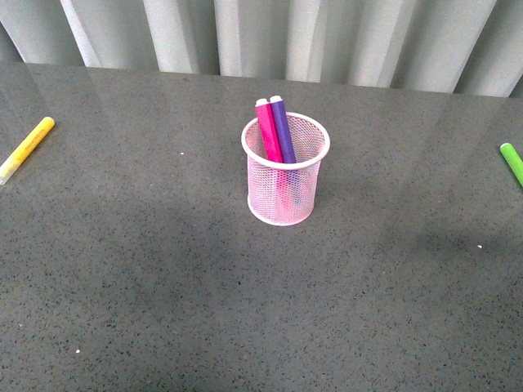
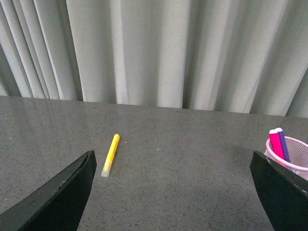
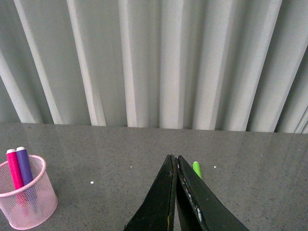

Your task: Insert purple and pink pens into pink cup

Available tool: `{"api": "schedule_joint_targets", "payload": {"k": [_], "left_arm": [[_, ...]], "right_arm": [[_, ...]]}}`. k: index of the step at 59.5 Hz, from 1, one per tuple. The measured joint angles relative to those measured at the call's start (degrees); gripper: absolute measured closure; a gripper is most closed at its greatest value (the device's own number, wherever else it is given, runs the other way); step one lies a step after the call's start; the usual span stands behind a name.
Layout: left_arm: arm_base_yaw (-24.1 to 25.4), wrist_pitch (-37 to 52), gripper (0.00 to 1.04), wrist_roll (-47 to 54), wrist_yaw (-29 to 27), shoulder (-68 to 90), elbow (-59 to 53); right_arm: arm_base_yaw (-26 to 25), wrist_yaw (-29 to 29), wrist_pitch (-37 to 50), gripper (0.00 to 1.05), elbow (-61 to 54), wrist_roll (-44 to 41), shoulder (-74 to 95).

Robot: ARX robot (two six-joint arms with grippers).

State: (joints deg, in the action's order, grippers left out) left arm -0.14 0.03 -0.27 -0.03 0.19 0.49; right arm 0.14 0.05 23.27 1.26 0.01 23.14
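The pink cup (image 1: 286, 171) stands upright in the middle of the grey table. The pink pen (image 1: 268, 131) and the purple pen (image 1: 282, 129) stand inside it, side by side, leaning back, caps above the rim. Neither arm shows in the front view. My left gripper (image 2: 171, 168) is open and empty; the cup (image 2: 293, 159) with both pens is beside its one finger. My right gripper (image 3: 174, 159) is shut with nothing between its fingers; the cup (image 3: 26, 197) with the pink pen (image 3: 13, 168) and purple pen (image 3: 24, 166) stands well off to its side.
A yellow marker (image 1: 26, 149) lies at the table's far left, also in the left wrist view (image 2: 110, 154). A green marker (image 1: 512, 162) lies at the right edge, partly hidden behind the right fingers (image 3: 197, 169). Grey curtains (image 1: 286, 37) hang behind the table.
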Motion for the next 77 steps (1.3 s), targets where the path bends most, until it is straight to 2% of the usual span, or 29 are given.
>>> {"api": "schedule_joint_targets", "payload": {"k": [41, 48, 66, 77], "left_arm": [[0.0, 0.0, 0.07, 0.0, 0.0, 0.0, 0.0], [0.0, 0.0, 0.07, 0.0, 0.0, 0.0, 0.0], [0.0, 0.0, 0.07, 0.0, 0.0, 0.0, 0.0], [0.0, 0.0, 0.07, 0.0, 0.0, 0.0, 0.0]], "right_arm": [[0.0, 0.0, -13.2, 1.02, 0.0, 0.0, -13.3], [0.0, 0.0, -22.9, 1.02, 0.0, 0.0, -21.3], [0.0, 0.0, -23.2, 1.01, 0.0, 0.0, -22.9], [0.0, 0.0, -23.2, 0.7, 0.0, 0.0, -22.9]]}}
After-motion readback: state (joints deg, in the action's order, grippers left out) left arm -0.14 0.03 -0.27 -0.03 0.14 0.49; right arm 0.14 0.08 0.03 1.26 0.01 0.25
